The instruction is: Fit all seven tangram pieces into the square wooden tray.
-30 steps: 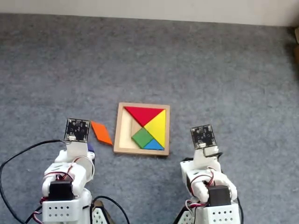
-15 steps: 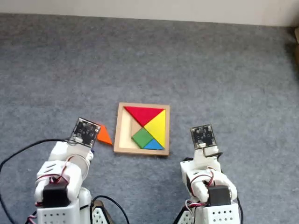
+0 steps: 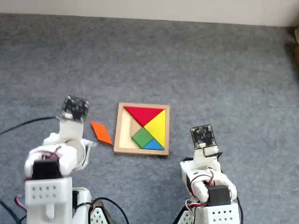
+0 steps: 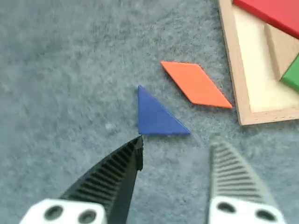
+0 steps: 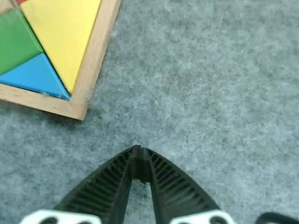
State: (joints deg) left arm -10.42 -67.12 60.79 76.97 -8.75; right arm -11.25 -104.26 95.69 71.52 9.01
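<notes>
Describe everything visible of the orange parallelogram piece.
The orange parallelogram is a thin, matte piece lying flat on the grey carpet, just outside the wooden tray. One sharp tip nearly meets the tray's outer wall; contact cannot be told. The dark blue triangle lies nearby, apart. Nothing grips it.

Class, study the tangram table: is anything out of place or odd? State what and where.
Yes. Two pieces lie on the carpet outside the wooden tray: an orange parallelogram beside its rim, and a dark blue triangle next to that, just ahead of the open left gripper. The tray's strip on that side is bare.
</notes>
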